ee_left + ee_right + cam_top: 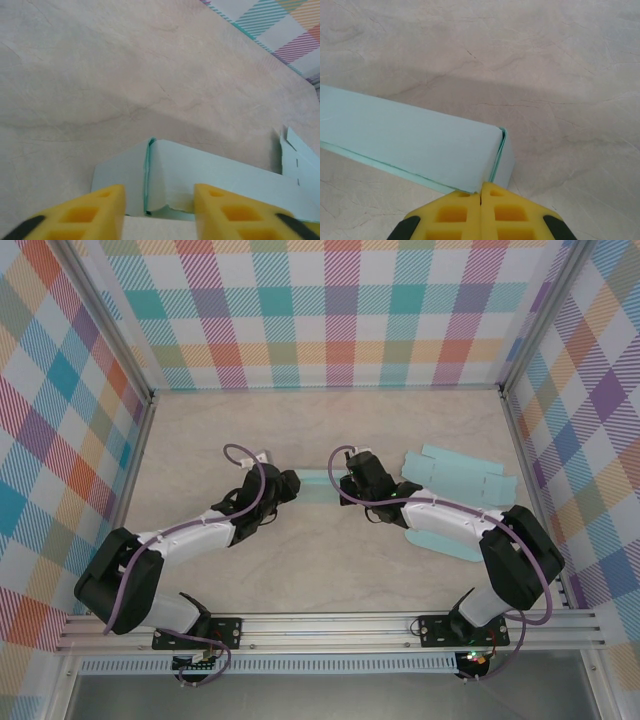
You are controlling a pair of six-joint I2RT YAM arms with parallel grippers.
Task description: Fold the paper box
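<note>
Paper box (pixel 318 483): pale mint, teal at the creases. Flat blanks (pixel 460 475): same mint. Table (pixel 330 570): beige, marble-veined. Walls (pixel 340 310): pastel multicolour plaid. Left gripper (pixel 159 192) and right gripper (pixel 480 186): yellow fingers (pixel 100 212). Cables (pixel 262 475): purple.

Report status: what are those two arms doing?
Left gripper open, straddling paper box end. Right gripper shut at other end. Spare flat sheets lie right, clear.
</note>
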